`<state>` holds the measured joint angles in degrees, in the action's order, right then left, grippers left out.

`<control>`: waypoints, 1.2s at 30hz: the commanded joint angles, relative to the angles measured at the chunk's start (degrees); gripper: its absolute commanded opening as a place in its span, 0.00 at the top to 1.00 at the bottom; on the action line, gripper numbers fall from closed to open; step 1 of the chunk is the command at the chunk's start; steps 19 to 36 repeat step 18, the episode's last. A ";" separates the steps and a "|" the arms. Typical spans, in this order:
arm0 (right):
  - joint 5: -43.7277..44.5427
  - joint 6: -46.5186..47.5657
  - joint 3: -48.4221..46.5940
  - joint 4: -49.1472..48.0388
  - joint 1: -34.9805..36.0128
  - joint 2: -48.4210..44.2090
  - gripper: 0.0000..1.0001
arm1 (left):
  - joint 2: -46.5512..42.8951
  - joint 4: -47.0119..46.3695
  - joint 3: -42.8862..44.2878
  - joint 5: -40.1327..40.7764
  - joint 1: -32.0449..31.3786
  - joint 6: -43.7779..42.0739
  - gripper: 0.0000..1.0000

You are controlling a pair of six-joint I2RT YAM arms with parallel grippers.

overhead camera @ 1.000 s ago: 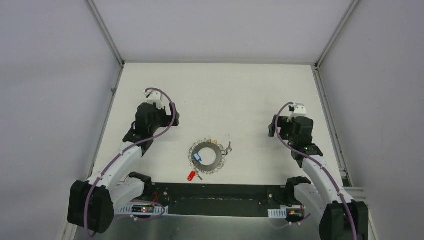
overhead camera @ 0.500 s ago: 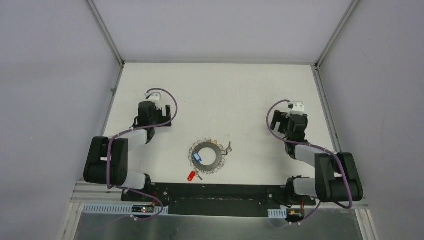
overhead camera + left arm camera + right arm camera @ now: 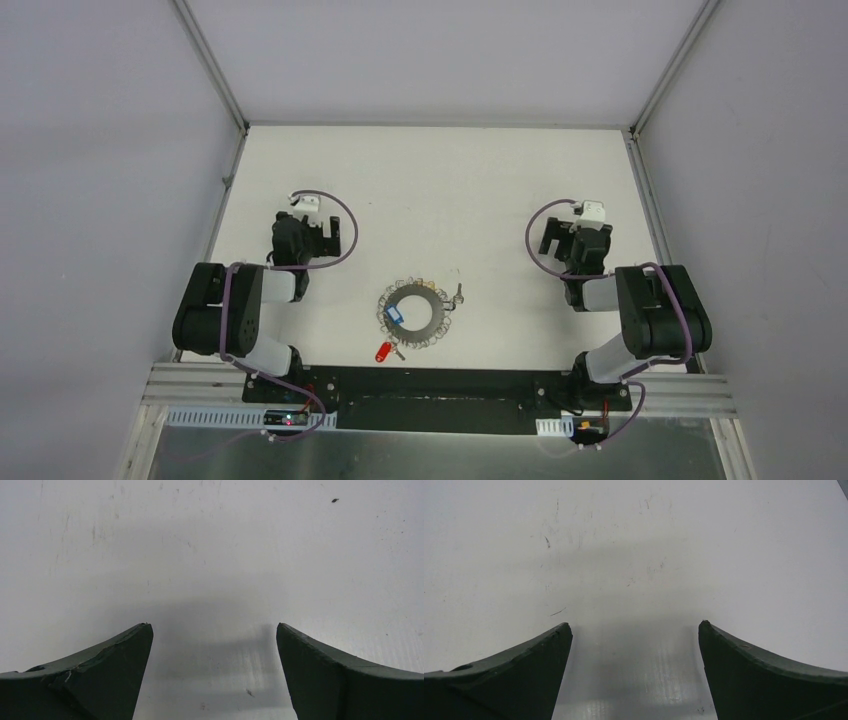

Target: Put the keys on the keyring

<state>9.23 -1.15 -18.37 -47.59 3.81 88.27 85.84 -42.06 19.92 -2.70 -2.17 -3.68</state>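
Grey keyring [image 3: 426, 318] is seen at centre, with the blue-tagged key [image 3: 393, 313] at its 9 o'clock edge and the red-tagged key [image 3: 385, 352] just outside at 7; a yellowish bit at 12 is too small to tell. Left gripper [image 3: 214, 630] at 10 o'clock and right gripper [image 3: 635, 626] at 2 are spread wide, nothing held, well apart from the keyring.

The table [image 3: 210, 540] is matt and scuffed, the keyring [image 3: 432, 312] dull grey metal.
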 commanded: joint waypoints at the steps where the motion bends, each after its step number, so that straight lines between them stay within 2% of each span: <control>1: 1.80 -0.12 -1.53 -4.60 -0.45 -0.21 0.00 | 0.35 -4.05 2.07 -1.42 0.15 -0.80 0.01; 36: 0.22 -0.43 -2.06 -3.12 -1.03 -0.42 0.00 | 0.11 -3.55 2.05 -1.61 0.17 -0.66 0.01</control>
